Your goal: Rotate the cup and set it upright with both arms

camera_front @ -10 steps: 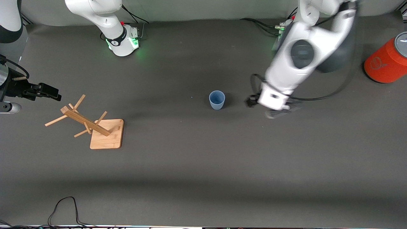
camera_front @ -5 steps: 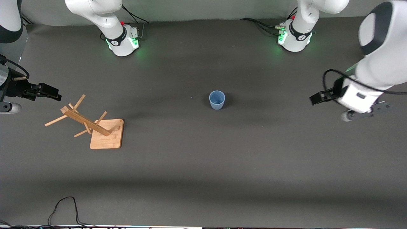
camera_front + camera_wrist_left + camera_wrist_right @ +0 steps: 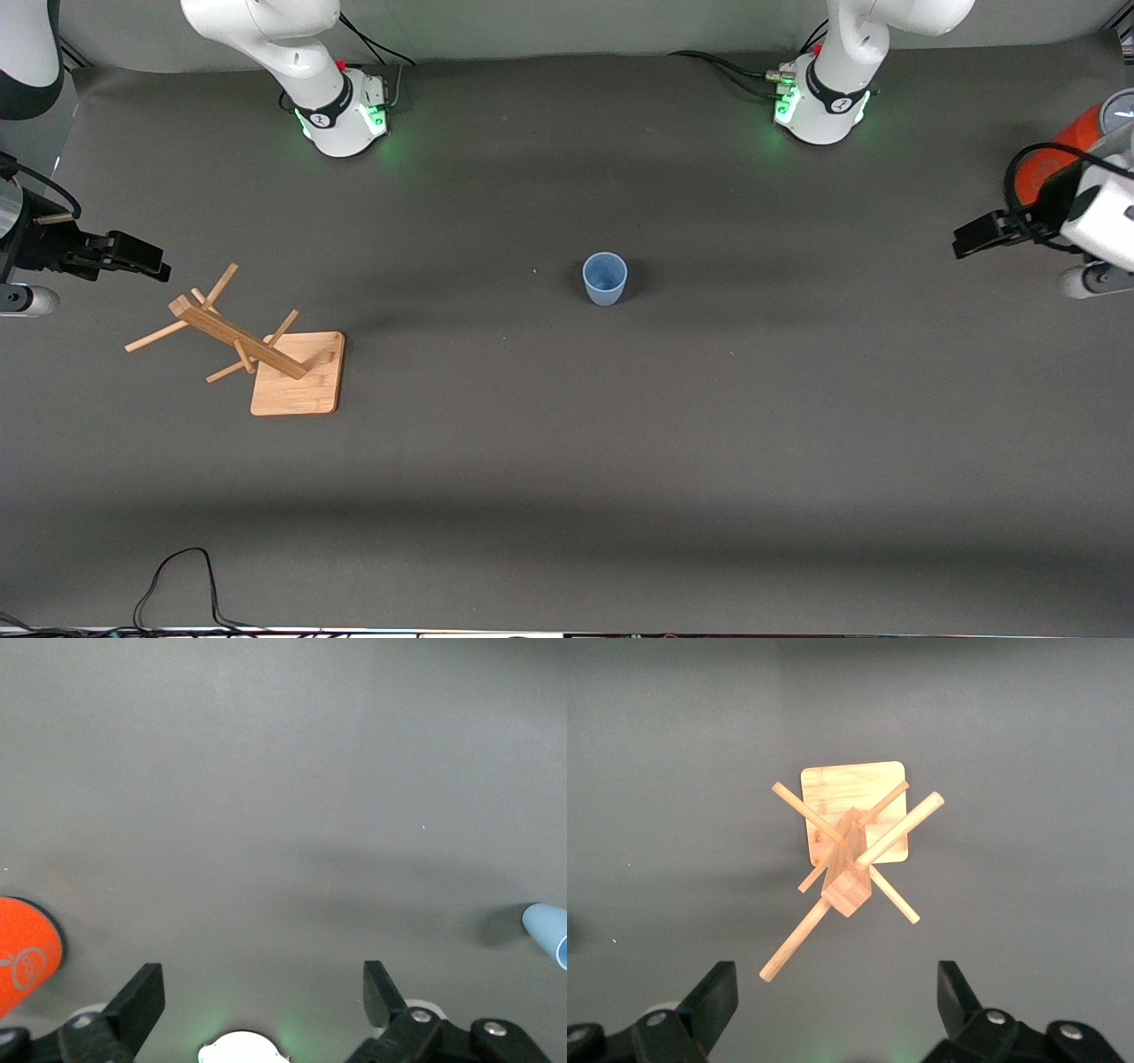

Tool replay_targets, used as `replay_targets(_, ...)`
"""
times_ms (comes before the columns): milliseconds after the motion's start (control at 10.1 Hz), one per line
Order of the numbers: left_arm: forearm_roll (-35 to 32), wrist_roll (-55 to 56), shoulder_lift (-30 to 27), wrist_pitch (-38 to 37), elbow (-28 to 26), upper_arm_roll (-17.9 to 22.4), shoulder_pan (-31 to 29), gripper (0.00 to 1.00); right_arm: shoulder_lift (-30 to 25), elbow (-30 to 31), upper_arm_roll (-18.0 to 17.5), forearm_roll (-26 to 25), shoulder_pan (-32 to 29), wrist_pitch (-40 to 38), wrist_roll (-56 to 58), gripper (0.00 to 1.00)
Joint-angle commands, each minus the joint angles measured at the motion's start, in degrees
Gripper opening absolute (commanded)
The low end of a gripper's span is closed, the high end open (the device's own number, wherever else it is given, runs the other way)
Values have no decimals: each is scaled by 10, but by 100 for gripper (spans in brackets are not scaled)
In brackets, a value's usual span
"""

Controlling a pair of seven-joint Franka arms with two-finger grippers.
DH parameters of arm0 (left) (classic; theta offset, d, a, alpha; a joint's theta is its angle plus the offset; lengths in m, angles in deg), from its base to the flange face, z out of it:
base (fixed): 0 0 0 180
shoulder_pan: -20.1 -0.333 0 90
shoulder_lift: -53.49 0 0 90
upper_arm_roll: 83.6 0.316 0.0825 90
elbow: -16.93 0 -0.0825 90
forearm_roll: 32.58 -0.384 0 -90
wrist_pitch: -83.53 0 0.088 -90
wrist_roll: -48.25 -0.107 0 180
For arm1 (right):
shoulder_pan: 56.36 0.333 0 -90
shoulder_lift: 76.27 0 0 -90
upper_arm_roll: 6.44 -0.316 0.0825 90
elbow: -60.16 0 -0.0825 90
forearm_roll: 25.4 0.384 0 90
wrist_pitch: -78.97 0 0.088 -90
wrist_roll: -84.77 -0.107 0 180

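Note:
The light-blue cup (image 3: 605,278) stands upright on the dark table mat, mouth up, midway between the two arms. Its edge also shows in the left wrist view (image 3: 551,933). My left gripper (image 3: 970,237) is open and empty, up in the air at the left arm's end of the table, well apart from the cup; its jaws stand wide in its wrist view (image 3: 262,983). My right gripper (image 3: 146,257) is open and empty at the right arm's end, over the wooden rack (image 3: 850,850), jaws wide (image 3: 837,979). The right arm waits.
A wooden peg rack (image 3: 239,341) on a square base stands near the right arm's end. An orange cylinder (image 3: 1067,146), partly hidden by the left arm, stands at the left arm's end and shows in the left wrist view (image 3: 22,952). A black cable (image 3: 177,576) lies at the front edge.
The left arm has swung away from beside the cup out to its own end of the table. The cup and the right arm have not moved.

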Motion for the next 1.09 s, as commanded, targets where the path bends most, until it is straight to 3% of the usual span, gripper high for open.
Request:
replay_targets(0, -8, -12, -29, 28, -42, -101, -103, 100, 5, -6, 1, -2, 2, 2, 11, 100)
replay_targets(99, -6, -12, -49, 63, -82, -144, -138, 100, 5, -6, 1, -1, 2, 2, 11, 100)
replay_targets(297, -6, -11, -80, 94, -141, -181, -171, 100, 6, -6, 1, -2, 2, 6, 11, 100)
replay_targets(495, -6, -12, -96, 89, -145, -230, -221, 100, 7, -6, 1, -2, 2, 7, 11, 100)
replay_targets(989, -10, -45, -125, 62, -143, -252, -213, 100, 8, -6, 1, -2, 2, 7, 11, 100)
